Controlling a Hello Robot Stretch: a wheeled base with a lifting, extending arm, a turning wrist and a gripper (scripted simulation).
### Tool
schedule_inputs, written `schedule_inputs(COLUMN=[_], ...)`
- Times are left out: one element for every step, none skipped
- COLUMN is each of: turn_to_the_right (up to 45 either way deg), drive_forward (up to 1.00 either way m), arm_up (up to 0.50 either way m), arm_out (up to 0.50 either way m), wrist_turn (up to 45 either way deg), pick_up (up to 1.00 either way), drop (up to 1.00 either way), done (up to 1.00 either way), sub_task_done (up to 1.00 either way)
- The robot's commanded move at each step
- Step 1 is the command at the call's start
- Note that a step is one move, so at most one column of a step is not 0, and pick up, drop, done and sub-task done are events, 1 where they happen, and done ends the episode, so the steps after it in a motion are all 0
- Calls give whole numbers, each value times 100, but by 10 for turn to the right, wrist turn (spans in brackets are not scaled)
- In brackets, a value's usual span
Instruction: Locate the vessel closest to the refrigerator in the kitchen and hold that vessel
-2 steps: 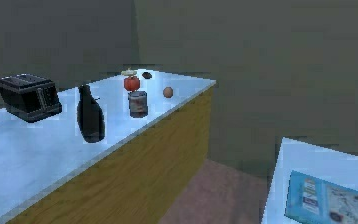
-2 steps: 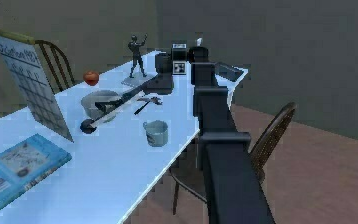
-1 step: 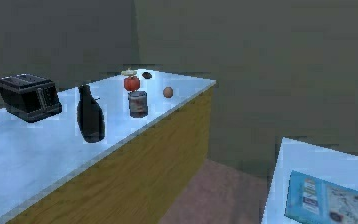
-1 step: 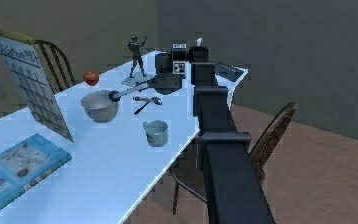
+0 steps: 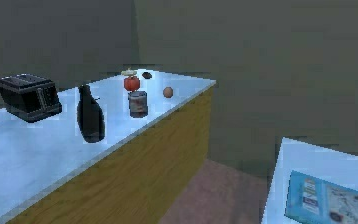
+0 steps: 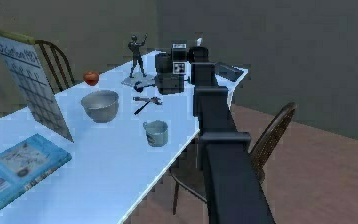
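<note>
Pincer (image 6: 164, 76) at far end of counter (image 6: 107, 170), load cannot be told; bowl (image 6: 100, 105) and cup (image 6: 155, 132) stand beside the arm (image 6: 222, 150) (either may be the one sought), so a wrong pick threatens

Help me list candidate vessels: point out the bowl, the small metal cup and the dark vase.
bowl (image 6: 100, 107): arm side view, on its wall.
small metal cup (image 6: 155, 133): arm side view, on its side.
dark vase (image 5: 90, 122): forward view, on its wide body.

Walls (image 6: 287, 50): dim, unlit behind gripper (image 6: 165, 78).
Table (image 6: 107, 165) under gripper: brightly lit, pale sheen.
Counter (image 5: 47, 150): bright from above, soft glare.
Shadows: faint, soft.
</note>
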Motion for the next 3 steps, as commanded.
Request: schedule_inputs(turn_to_the_right=[0,0,0], drive_forward=[0,0,0], arm_up=[-30,0,10], arm_out=[0,0,0], wrist_turn=[0,0,0], pick_up=[0,100,0], drop=[0,0,0], done=[0,0,0], sub_task_done=[0,0,0])
